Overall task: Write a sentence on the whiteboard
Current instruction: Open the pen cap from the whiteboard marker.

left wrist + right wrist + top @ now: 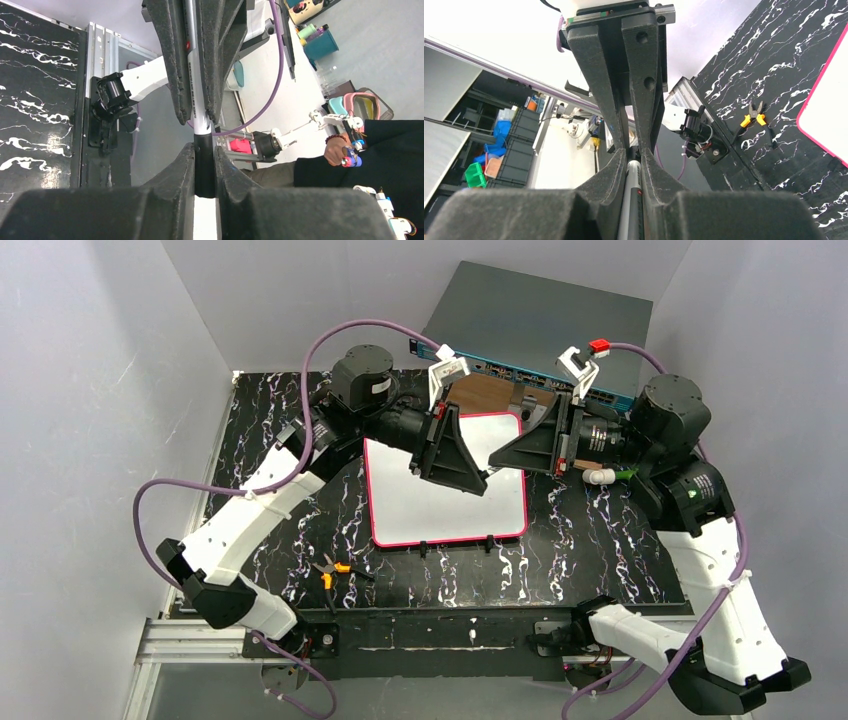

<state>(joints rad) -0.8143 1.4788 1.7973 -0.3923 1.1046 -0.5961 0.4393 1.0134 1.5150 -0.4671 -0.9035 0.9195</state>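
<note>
The whiteboard (445,510), white with a pink-red frame, lies flat on the black marbled table; its corner also shows in the right wrist view (829,120). No sentence is in view on its bare surface. Above the board the two grippers meet tip to tip. My left gripper (476,480) (205,150) is shut on the black cap end of a marker (204,165). My right gripper (498,458) (634,155) is shut on the same marker's grey-white barrel (635,182). The marker runs straight between both pairs of jaws and is held off the board.
A grey-teal network switch box (540,325) stands behind the board. Orange-handled pliers (332,570) (754,112) lie on the table near the front left. A small white and green piece (605,477) lies under the right arm. Grey walls close in both sides.
</note>
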